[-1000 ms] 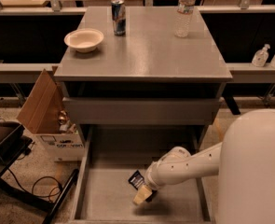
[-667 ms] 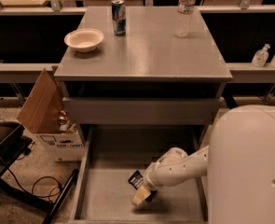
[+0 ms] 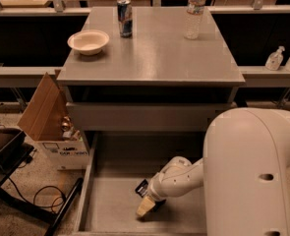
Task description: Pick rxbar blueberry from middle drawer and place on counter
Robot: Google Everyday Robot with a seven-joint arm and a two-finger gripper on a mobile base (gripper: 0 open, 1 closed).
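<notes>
The rxbar blueberry (image 3: 142, 187) is a small dark bar with pale lettering, lying on the floor of the open middle drawer (image 3: 112, 205), near its centre. My gripper (image 3: 147, 206) reaches down into the drawer from the right and sits right at the bar, covering its near right end. The white arm (image 3: 252, 171) fills the lower right of the view. The counter (image 3: 159, 53) is the broad grey metal top above the drawer.
On the counter stand a white bowl (image 3: 88, 41) at the left, a blue-silver can (image 3: 125, 17) and a clear water bottle (image 3: 194, 11) at the back. A closed drawer front (image 3: 144, 117) overhangs the open drawer. A cardboard box (image 3: 46, 114) stands left of the cabinet.
The arm's large white body has shifted left and fills more of the view. The gripper stays at the bar in the drawer, almost unmoved.
</notes>
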